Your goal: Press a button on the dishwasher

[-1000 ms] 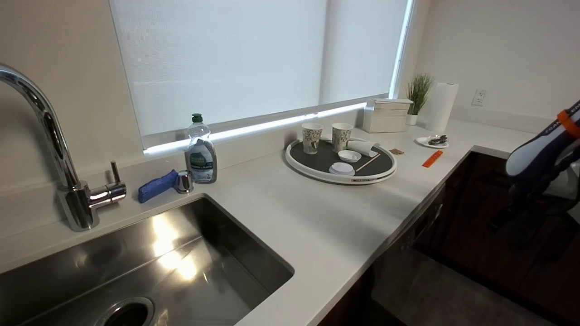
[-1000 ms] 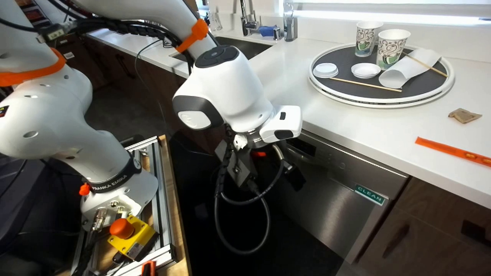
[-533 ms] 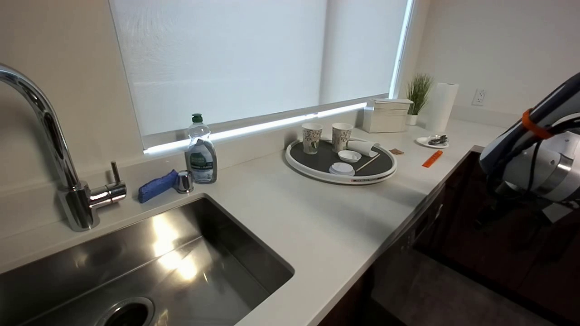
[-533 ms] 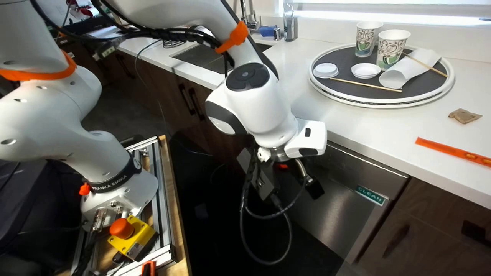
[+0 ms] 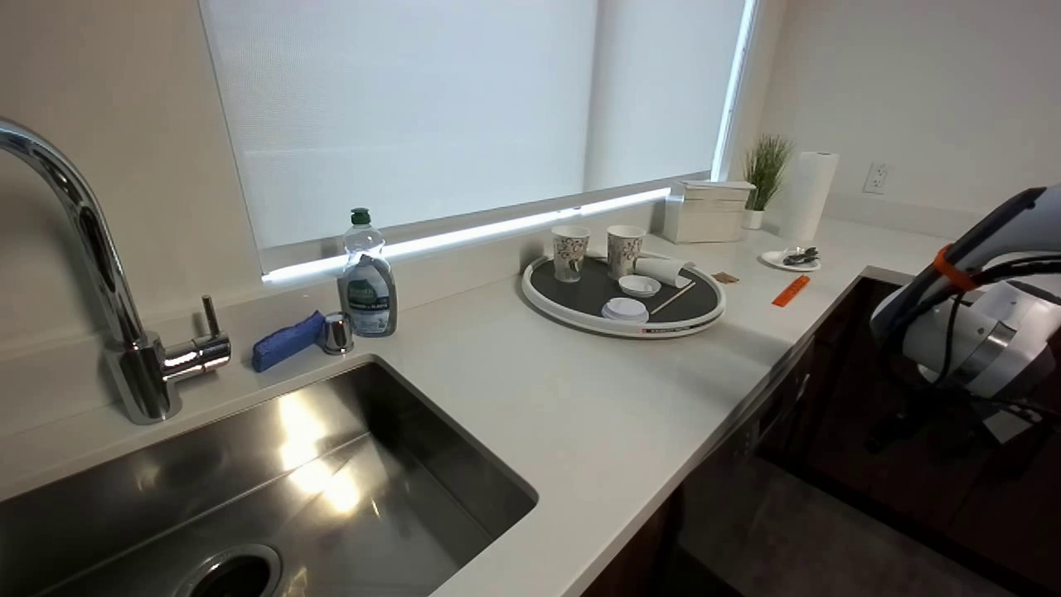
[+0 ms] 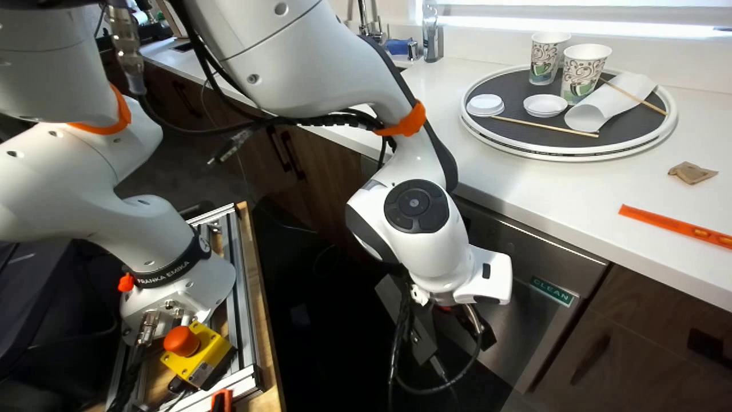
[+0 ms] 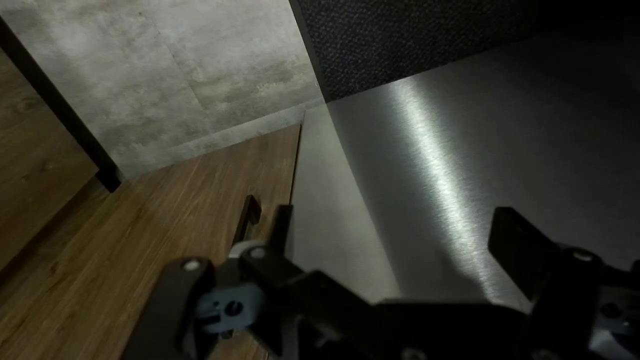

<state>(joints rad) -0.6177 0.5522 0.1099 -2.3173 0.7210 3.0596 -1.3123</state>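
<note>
End effector point(image 7: 392, 232) spread in front of the steel dishwasher point(image 6: 529, 326)

The robot arm point(image 6: 320, 74) is bent low beside the desk point(image 6: 572, 189); in the wrist view the fingers point(image 7: 520, 250) of the end effector stand well apart, the brushed front showing between and beyond them, though whether either touches it cannot be told. The dishwasher sits beneath the desk, a green sign point(image 6: 551, 290) reading CLEAN near the side by a wooden cabinet point(image 6: 640, 349). On the desk a round tray point(image 6: 635, 126) bears two upright paper cups point(image 6: 582, 74), white lids point(image 6: 545, 105), a curled sheet of paper point(image 6: 612, 100) and thin wooden sticks point(image 6: 545, 126); an orange level point(image 6: 675, 227) lies near the front edge.
</note>
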